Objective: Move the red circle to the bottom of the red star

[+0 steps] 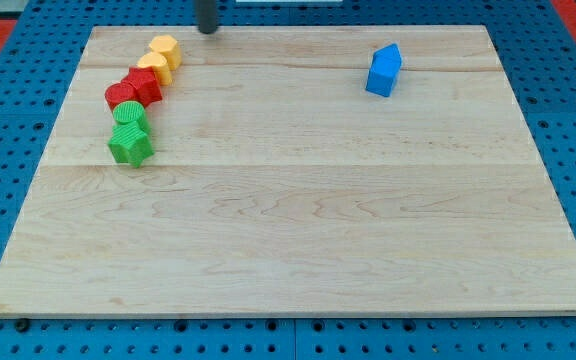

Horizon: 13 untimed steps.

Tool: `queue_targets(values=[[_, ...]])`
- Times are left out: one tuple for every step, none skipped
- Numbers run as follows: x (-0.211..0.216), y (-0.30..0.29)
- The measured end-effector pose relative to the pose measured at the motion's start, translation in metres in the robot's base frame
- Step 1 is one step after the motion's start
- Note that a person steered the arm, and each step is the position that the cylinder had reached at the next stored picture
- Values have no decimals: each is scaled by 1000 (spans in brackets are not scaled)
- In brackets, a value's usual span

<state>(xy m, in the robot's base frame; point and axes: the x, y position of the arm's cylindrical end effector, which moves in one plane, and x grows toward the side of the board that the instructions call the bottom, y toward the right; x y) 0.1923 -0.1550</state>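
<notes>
The red circle [119,96] sits near the board's upper left, touching the red star [147,85] on its right. My tip [208,31] shows at the view's top edge, at the board's far rim. It is up and to the right of the red star, apart from every block. The nearest block to it is a yellow one [166,48] to its left.
A second yellow block [153,65] touches the red star from above. A green circle [128,115] and a green star [131,146] sit just below the red pair. A blue block [384,70] stands at the upper right. The wooden board [298,240] lies on a blue perforated table.
</notes>
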Motion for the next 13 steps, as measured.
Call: queue_targets(values=[[22,-116],[39,-150],[74,-141],[113,-136],[138,-135],[151,-135],[141,-126],[143,-104],[147,-93],[148,-87],[159,-87],[164,-87],[164,-89]])
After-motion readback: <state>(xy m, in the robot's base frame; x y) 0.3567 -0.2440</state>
